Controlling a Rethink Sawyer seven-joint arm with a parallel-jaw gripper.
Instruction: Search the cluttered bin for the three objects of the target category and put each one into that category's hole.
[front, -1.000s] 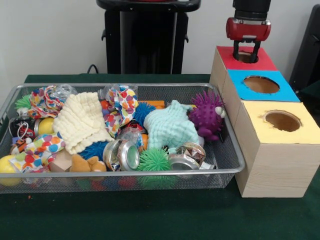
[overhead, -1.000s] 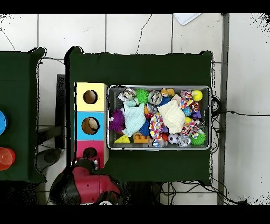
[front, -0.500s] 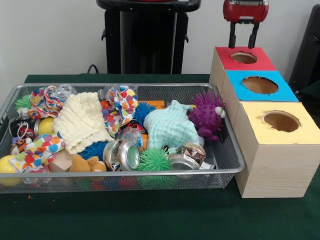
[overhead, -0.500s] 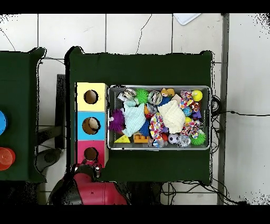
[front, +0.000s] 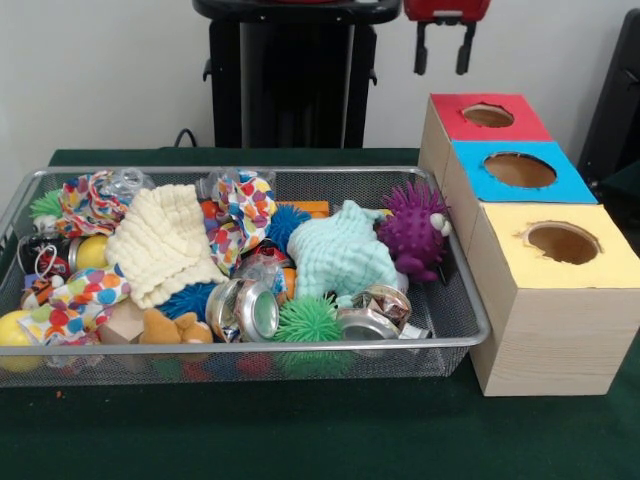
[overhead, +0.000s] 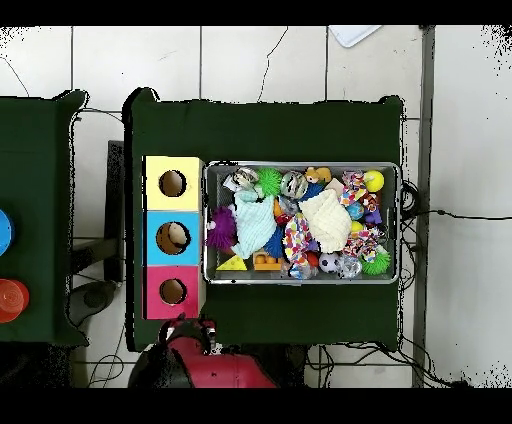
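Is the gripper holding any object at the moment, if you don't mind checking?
No, the gripper hangs open and empty above the table, its two fingers apart with only the wall showing between them.

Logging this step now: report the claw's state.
Claw: open, holding nothing, raised behind the red-topped wooden box.

This looks like a robot lab, not a home. A bench (front: 300, 440) draped in dark green cloth stands on a pale tiled floor (overhead: 260, 60) with cables (overhead: 450, 215) trailing across it. A black pedestal (front: 295, 75) rises against a bare white wall (front: 100, 70). On the bench sit a wire bin (front: 455, 310) of mixed toys and wooden boxes (front: 545, 310) with round holes under red, blue and yellow tops, set out like a test rig
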